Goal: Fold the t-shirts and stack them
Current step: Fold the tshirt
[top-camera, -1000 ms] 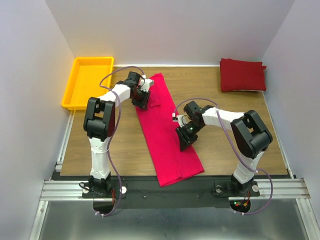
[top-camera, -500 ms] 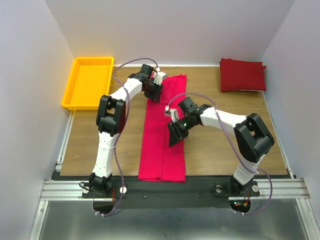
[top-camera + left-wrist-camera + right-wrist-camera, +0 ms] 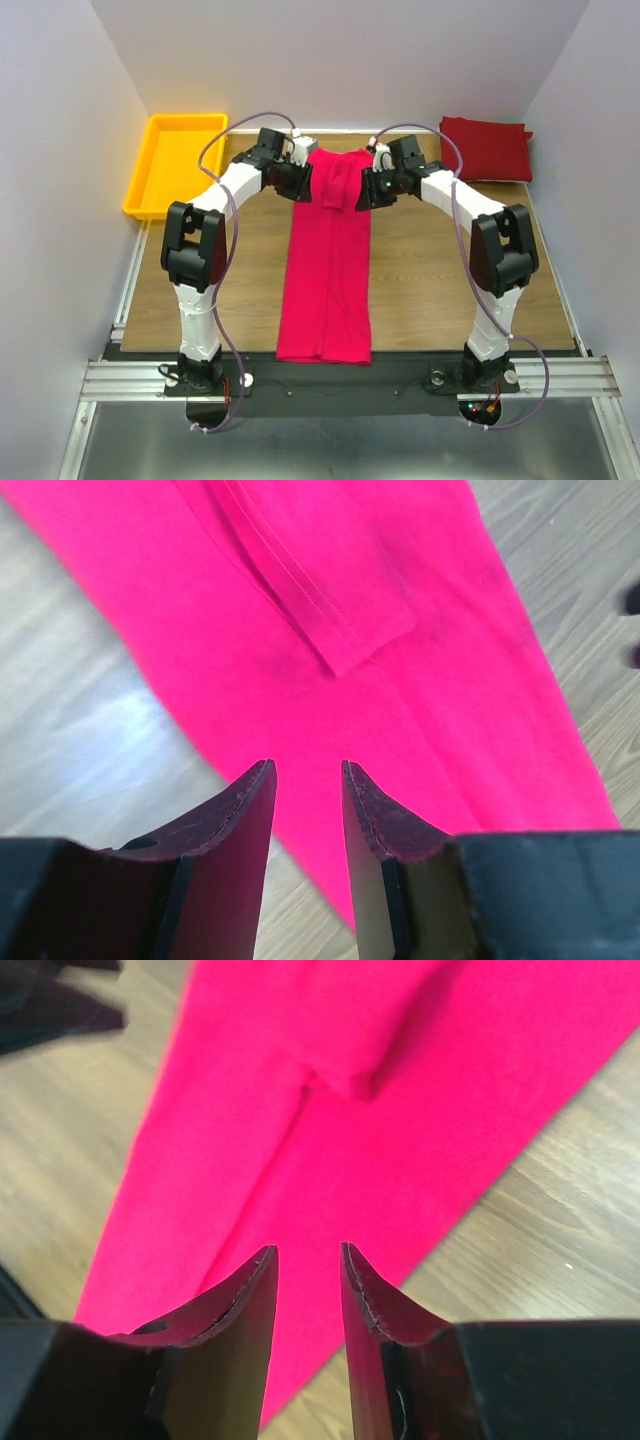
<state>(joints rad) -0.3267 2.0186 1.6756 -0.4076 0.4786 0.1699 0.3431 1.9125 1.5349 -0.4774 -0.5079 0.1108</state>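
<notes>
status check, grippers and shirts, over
Left gripper, right gripper open, empty, over far end of pink shirt. Shirt lies in long strip. Crimson shirt folded, far right corner.

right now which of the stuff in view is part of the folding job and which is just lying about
Part of the job: pink t-shirt, a long strip mid-table; crimson t-shirt, folded, far right corner; left gripper and right gripper, both open above the pink one's far end.
Just lying about: yellow tray, far left corner.
</notes>
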